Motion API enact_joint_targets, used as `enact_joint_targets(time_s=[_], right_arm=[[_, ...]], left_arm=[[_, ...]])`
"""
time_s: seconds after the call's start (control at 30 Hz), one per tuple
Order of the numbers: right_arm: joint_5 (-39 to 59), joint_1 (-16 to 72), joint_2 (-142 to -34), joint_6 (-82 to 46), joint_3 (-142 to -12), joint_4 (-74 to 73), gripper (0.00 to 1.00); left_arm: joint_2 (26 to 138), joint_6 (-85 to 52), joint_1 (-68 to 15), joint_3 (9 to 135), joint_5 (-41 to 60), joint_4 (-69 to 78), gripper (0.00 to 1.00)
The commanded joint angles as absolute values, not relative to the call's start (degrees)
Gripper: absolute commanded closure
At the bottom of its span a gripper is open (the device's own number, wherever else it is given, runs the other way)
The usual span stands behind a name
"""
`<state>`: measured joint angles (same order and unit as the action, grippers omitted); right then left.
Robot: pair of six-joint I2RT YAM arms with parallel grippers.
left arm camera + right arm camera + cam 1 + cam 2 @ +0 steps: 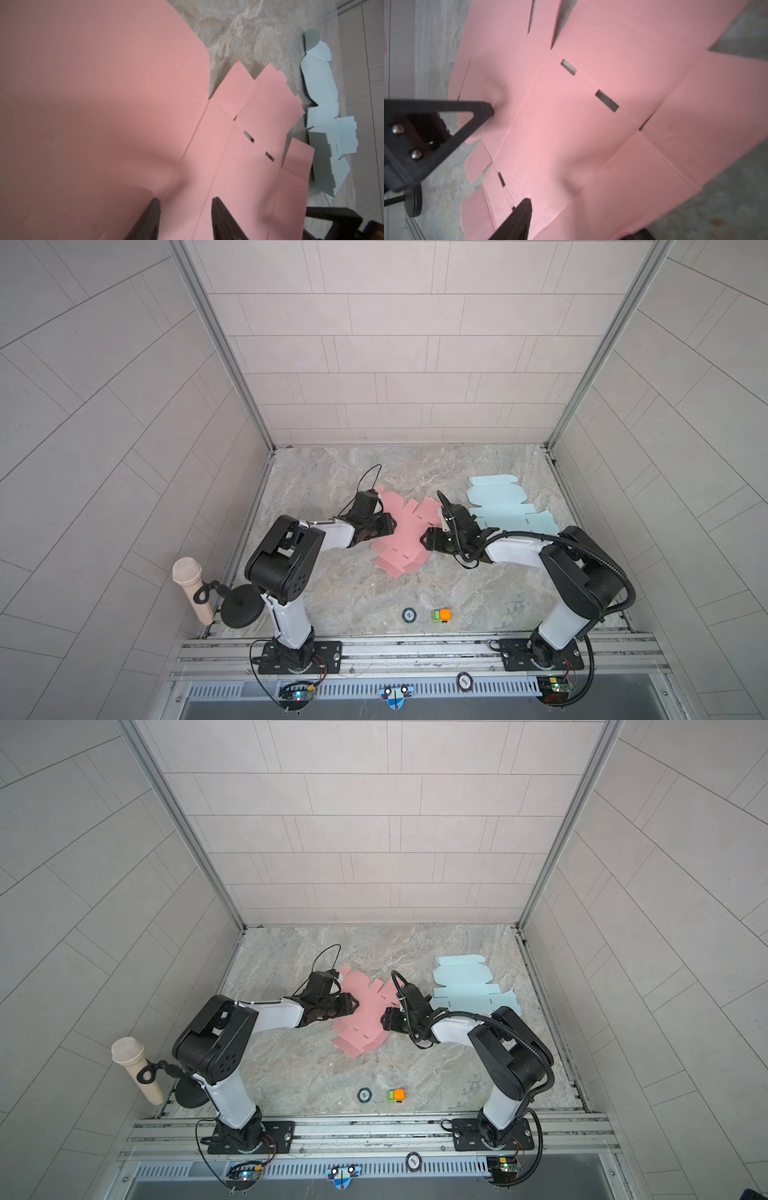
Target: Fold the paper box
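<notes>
Tiled walls [395,344] enclose marbled tabletop [353,593] bearing pink paper [399,539].

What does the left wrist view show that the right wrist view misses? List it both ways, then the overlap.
Left wrist only: the blue box blank. Right wrist only: the round black stand base. Both: the pink box blank with its slots, the marble table, and the left gripper, jaws apart on the pink sheet.
</notes>
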<state>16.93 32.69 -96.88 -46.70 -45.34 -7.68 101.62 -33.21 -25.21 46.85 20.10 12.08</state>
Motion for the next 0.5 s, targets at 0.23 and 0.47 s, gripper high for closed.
enact_joint_targets(time_s=[0.23, 0.47], right_arm=[[14.75, 31.37, -100.82, -42.39, -51.62, -0.39, 0.50], [11.11, 31.09, -102.29, -38.66, -55.43, 5.04, 0.52]], left_arm=[[95.10, -35.45, -30.03, 37.40, 17.53, 11.14, 0.54], [92.74, -38.38, -33.05, 32.77, 14.57, 13.91, 0.52]])
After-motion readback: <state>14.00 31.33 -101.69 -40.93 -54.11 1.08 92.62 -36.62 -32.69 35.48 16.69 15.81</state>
